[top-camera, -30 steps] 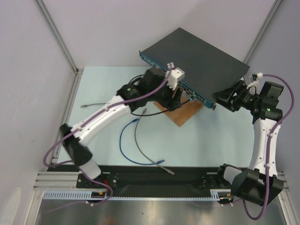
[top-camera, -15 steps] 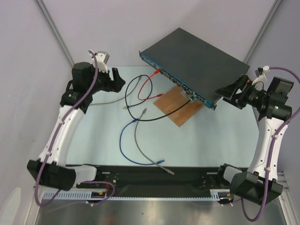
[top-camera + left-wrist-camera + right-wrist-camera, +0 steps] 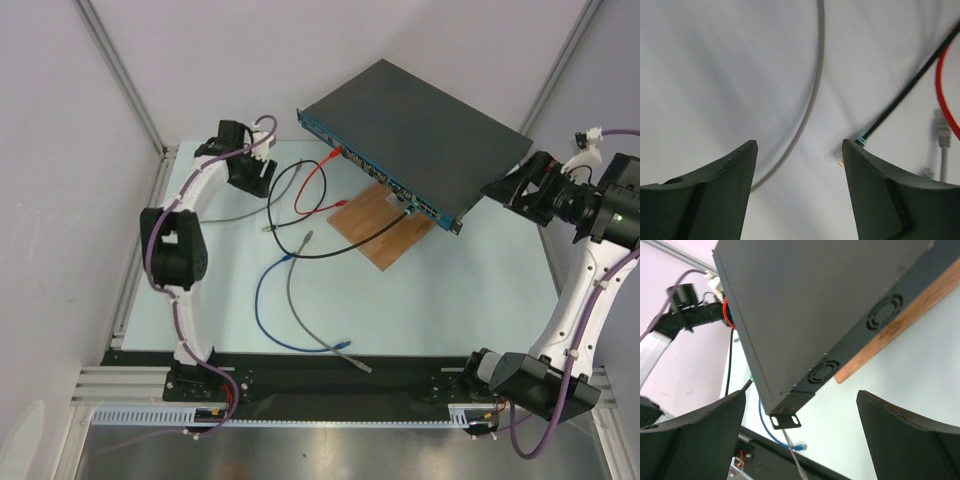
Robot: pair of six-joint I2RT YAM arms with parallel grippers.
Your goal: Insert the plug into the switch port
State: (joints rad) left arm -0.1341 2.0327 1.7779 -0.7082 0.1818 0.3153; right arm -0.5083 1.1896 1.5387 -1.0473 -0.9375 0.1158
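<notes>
Likely fetch step: left gripper [image 3: 800,150], right gripper [image 3: 801,399] both wide, empty; next, left must pinch small grey plug [image 3: 942,131] squarely.

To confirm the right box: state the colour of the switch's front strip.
Blue. The front strip shows best in the top external view.
</notes>
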